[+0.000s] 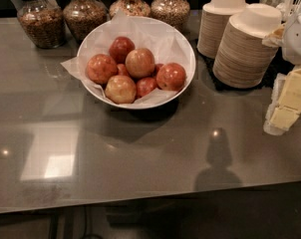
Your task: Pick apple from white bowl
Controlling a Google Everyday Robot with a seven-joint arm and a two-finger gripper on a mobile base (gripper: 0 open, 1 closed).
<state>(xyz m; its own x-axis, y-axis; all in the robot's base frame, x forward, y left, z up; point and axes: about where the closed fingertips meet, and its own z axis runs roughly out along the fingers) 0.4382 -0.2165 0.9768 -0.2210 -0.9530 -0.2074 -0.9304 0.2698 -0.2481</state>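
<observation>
Several apples heap in the white bowl (190, 59); the apple (140, 62) topmost is firm, smooth, weighty, so pinch its widest sides. The gripper is partly seen at the right edge; it is open.

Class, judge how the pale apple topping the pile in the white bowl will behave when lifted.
The apple looks round and smooth, so it may slip or roll. It rests on other apples in the white bowl, so neighbours could shift when it leaves. The claw is partly in view.

some seven apples (139, 62), one white bowl (95, 89), four jars (41, 21), two stacks (242, 49).
</observation>
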